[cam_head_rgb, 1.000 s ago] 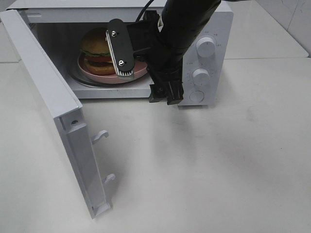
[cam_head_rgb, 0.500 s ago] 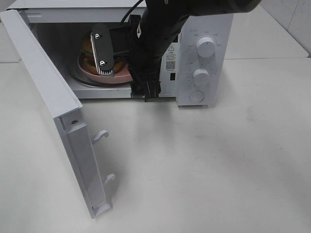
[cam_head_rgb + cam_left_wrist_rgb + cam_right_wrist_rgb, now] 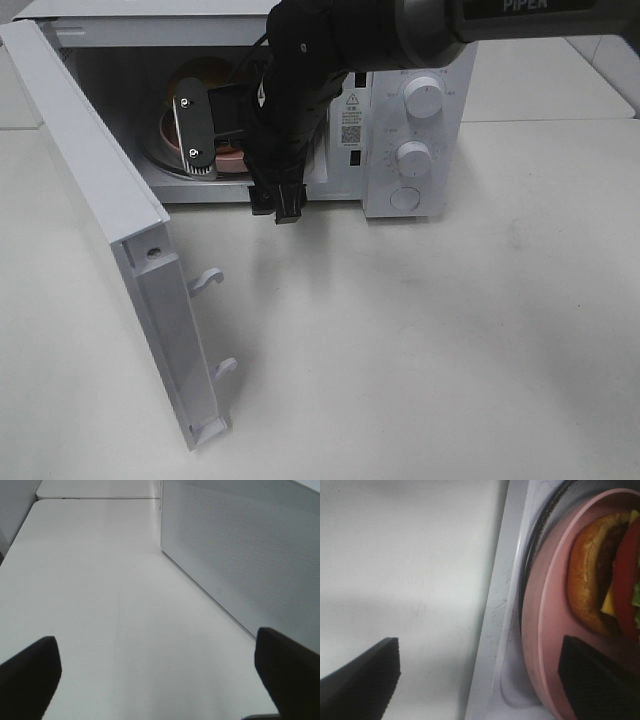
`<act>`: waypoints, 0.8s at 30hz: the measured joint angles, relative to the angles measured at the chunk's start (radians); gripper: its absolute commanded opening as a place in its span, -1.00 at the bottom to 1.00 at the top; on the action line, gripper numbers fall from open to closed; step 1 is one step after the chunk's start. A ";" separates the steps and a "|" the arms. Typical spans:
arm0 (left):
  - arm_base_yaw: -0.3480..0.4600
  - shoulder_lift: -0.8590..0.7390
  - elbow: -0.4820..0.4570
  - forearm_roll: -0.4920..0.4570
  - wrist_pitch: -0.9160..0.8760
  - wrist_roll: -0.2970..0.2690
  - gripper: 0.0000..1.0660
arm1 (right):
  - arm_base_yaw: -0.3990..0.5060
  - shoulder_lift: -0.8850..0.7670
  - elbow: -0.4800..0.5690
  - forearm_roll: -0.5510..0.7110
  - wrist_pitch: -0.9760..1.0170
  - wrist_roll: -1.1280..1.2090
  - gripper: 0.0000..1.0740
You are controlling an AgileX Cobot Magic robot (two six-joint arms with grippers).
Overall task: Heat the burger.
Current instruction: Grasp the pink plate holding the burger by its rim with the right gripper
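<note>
The burger (image 3: 605, 590) sits on a pink plate (image 3: 545, 630) inside the open microwave (image 3: 420, 130). The right tool (image 3: 200, 135) hangs at the oven's mouth just in front of the plate, fingers apart and empty. The left tool (image 3: 160, 672) is also spread, holding nothing, above the white bench (image 3: 100, 605) beside the microwave door (image 3: 110, 220).

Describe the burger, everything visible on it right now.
The burger sits on a round pink plate on the turntable inside the open microwave. In the right wrist view it shows a glossy golden-brown bun, dark patty, yellow cheese, red tomato and a bit of green lettuce. In the high view the right arm hides most of it. The right end effector is open and not touching it.
</note>
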State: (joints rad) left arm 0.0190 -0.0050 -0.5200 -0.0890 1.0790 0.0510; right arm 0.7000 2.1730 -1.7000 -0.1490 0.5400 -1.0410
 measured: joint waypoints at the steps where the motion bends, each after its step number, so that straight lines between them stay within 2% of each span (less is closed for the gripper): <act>1: 0.000 0.000 0.000 0.000 0.000 0.000 0.84 | 0.000 0.017 -0.014 0.000 -0.004 0.000 0.54; 10: 0.000 0.000 0.000 0.000 0.000 0.000 0.84 | 0.000 0.087 -0.098 0.001 -0.014 0.003 0.51; 15: 0.000 0.000 0.000 0.000 0.000 0.000 0.84 | -0.008 0.144 -0.194 0.000 0.008 0.004 0.49; 18: 0.000 0.000 0.000 0.000 0.000 0.000 0.84 | -0.009 0.149 -0.206 0.000 0.010 0.004 0.49; 20: 0.000 0.000 0.000 0.000 0.000 0.000 0.84 | -0.022 0.173 -0.261 0.000 0.017 0.004 0.49; 24: 0.000 0.000 0.000 0.000 0.000 0.000 0.84 | -0.035 0.190 -0.285 0.003 0.024 0.005 0.48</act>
State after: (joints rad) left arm 0.0190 -0.0050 -0.5200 -0.0890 1.0790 0.0510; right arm 0.6650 2.3630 -1.9850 -0.1460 0.5640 -1.0360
